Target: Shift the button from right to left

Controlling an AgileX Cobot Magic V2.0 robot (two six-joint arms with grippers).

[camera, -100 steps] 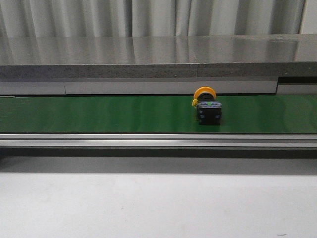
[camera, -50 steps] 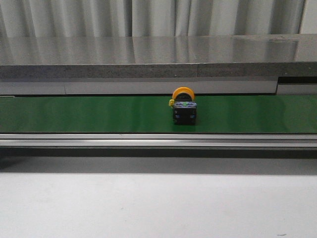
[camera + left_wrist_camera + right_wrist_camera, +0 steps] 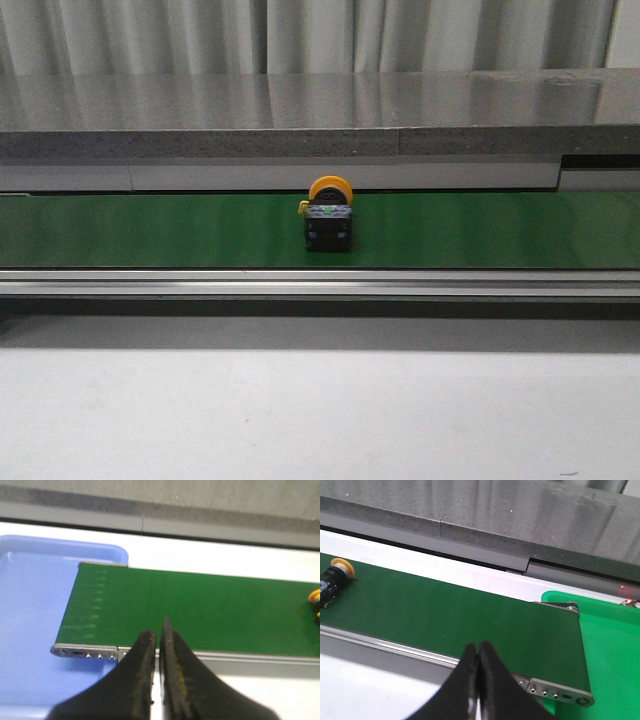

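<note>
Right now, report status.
Both grippers, left and right, shut, empty. Button mid conveyor belt, untouched. Nothing in its path.

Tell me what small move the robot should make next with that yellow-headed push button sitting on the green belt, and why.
Probably open the left gripper and ready it over the green conveyor belt. The yellow-headed, black-bodied push button sits untouched near the belt's middle, the blue tray lies past the belt's left end, and both the left and right gripper are shut and empty.

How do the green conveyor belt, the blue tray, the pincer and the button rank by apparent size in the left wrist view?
1. Green conveyor belt
2. Pale blue plastic tray
3. Black left pincer, enlarged by nearness
4. Yellow-headed button, mostly cut off
</note>
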